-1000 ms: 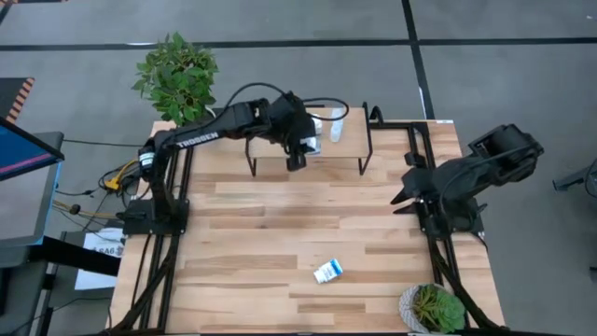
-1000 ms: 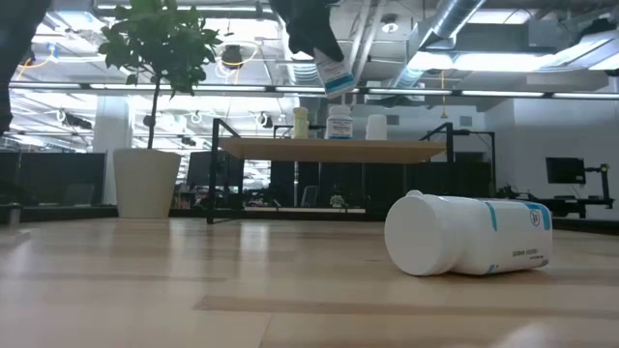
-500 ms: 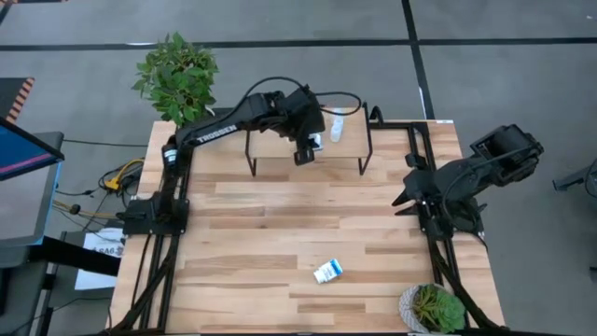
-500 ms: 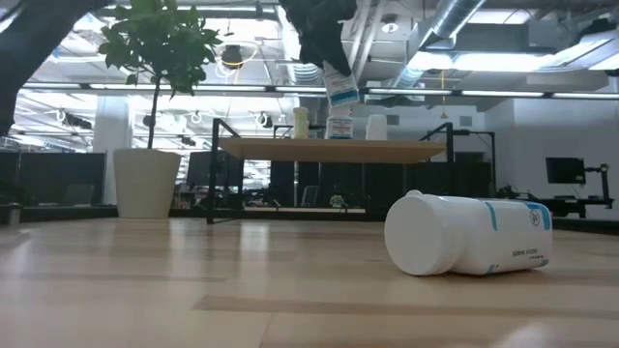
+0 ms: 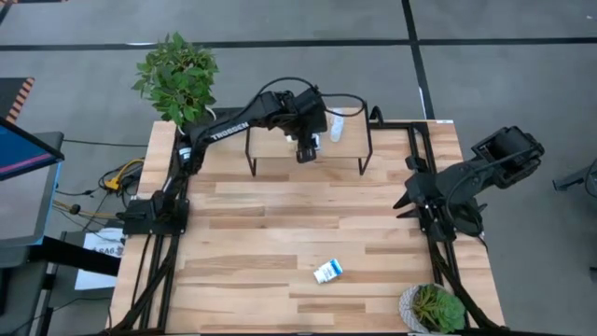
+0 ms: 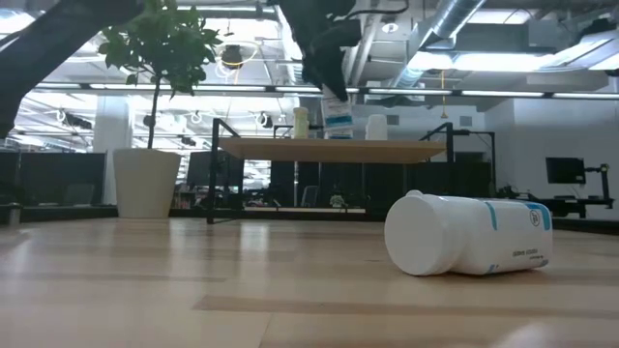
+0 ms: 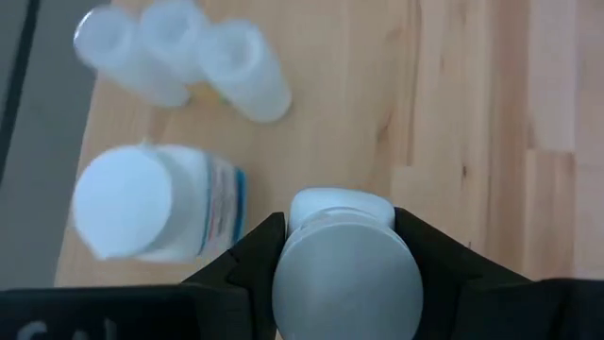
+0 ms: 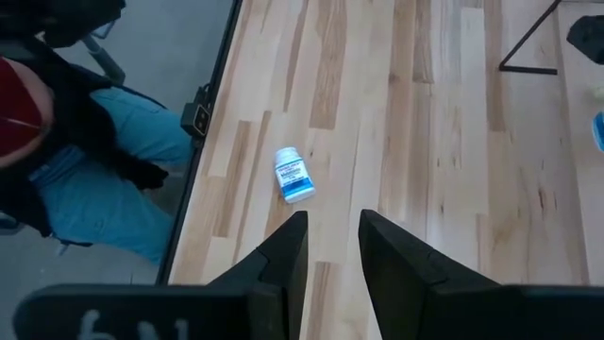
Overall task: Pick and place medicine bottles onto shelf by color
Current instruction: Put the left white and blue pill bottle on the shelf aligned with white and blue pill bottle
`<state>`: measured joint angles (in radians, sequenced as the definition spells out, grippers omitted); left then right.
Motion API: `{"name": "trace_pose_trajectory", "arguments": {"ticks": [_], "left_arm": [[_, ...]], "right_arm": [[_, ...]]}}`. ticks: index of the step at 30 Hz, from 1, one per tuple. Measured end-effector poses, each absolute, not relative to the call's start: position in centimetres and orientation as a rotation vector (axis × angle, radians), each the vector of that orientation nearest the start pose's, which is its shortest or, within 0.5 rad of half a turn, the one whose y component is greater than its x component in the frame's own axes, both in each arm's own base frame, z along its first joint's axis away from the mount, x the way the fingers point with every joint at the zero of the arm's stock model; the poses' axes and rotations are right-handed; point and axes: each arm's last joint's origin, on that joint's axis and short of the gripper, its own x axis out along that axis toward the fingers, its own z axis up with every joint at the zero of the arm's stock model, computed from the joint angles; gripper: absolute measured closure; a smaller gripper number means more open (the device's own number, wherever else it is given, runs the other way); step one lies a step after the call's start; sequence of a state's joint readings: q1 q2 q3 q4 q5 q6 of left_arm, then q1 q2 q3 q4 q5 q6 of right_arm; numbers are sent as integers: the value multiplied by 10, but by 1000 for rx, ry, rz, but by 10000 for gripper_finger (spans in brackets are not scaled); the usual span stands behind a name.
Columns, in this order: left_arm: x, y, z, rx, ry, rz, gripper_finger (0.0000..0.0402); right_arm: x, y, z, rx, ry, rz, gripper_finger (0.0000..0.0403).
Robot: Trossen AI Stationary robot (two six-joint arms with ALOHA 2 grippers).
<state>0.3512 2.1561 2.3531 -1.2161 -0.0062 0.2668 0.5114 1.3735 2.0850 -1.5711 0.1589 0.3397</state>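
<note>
Overhead and table-level views share the shelf [image 5: 308, 140]; wrist cameras look steeply down, left closest.

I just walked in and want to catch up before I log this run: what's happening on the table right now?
The left gripper is shut on a small white plastic bottle and holds it over the light-wood shelf with black legs, where several white bottles already stand. One more white bottle with a blue label lies on its side on the wooden tabletop, not yet picked. The right gripper waits open at the table's right edge.
</note>
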Motion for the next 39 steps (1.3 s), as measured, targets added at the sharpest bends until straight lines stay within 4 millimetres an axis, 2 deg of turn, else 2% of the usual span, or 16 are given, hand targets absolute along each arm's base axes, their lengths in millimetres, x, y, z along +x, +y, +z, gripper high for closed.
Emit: {"name": "trace_pose_trajectory", "arguments": {"ticks": [12,19,27,34,39], "left_arm": [[410,182,345,36,1035,218,264],[414,185,349,69,975,203,264],[413,184,348,78,982,174,263],[415,183,346,71,986,188,175],[422,186,332,62,1012,188,160]], "right_arm": [[157,83,495,34,856,187,283],[157,83,495,34,856,187,283],[157,83,495,34,857,187,283],[157,83,495,35,857,187,283],[157,83,495,35,856,187,283]]}}
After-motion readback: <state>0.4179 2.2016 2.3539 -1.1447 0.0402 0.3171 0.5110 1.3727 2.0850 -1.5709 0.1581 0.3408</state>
